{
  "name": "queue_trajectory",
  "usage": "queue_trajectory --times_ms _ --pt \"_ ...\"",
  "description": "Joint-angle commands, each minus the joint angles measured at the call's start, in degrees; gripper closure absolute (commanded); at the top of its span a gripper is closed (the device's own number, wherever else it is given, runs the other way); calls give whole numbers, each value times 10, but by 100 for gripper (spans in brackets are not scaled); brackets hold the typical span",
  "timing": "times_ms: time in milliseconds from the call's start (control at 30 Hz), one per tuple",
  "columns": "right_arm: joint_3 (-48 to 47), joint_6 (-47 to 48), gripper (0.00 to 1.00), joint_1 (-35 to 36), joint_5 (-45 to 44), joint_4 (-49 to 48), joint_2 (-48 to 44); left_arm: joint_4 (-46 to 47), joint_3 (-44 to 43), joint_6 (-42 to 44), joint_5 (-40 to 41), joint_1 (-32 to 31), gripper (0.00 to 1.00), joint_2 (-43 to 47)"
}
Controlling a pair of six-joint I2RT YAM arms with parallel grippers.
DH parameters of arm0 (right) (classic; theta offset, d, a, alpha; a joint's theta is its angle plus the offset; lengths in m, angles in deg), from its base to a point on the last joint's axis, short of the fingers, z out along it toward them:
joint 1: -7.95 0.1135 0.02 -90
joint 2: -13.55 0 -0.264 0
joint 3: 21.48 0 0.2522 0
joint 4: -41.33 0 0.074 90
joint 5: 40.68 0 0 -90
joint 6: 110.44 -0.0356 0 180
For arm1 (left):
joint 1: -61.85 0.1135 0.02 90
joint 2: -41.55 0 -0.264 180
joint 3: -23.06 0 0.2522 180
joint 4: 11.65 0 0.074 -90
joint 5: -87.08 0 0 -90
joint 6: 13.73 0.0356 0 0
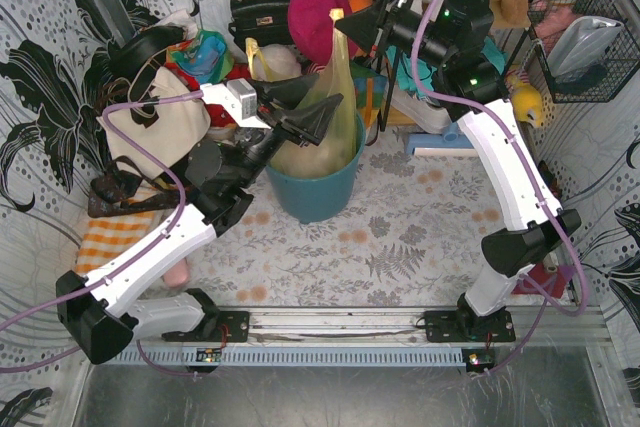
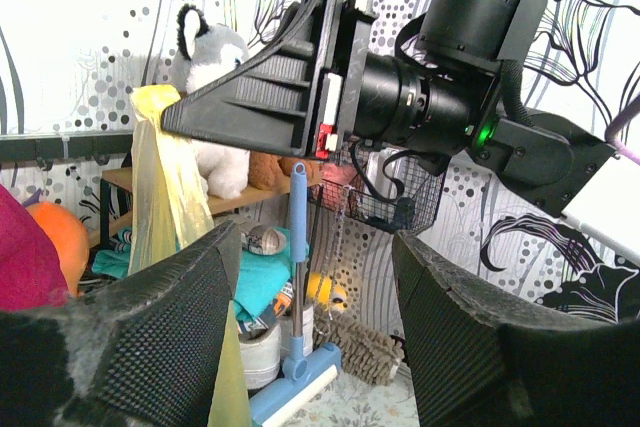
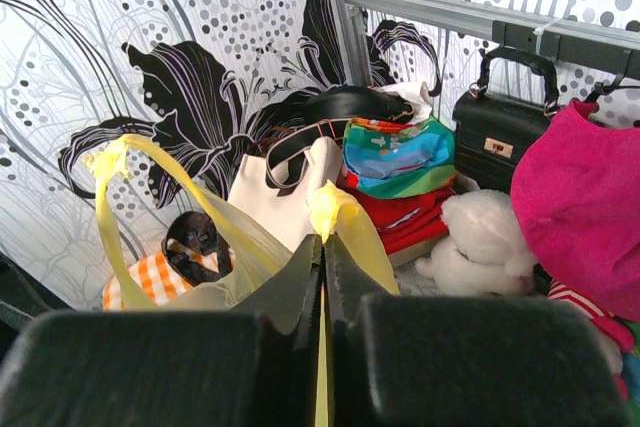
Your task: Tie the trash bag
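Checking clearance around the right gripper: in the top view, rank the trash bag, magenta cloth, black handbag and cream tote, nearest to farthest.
1. trash bag, its handle pinched in the right gripper.
2. magenta cloth, just to its left.
3. black handbag, further left at the back.
4. cream tote, far left.

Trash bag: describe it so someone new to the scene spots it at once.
At the middle of the floral table stands a round teal bin; the trash bag sits in it. It is thin, see-through yellow-green plastic, one handle pinched high by the right gripper, unlike the opaque cream tote bag at the left.
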Motion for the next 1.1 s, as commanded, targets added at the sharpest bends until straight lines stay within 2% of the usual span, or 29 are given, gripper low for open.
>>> queue_trajectory --times_ms 0,333,633,967,1067 --pt "8 -1 100 -1 -5 -48 -16 49 -2 19 25 -2 30 -7" --pt "15 -6 100 0 -1 -59 -46 83 -25 44 67 -1 30 -60" --pt "45 -16 100 -1 26 -70 -78 131 -74 100 95 -1 30 -111" --pt "114 -37 100 -1 45 -103 -109 114 -126 150 106 -2 31 -162" --pt "116 -38 100 0 49 -102 -111 112 -142 161 126 -1 37 -184"
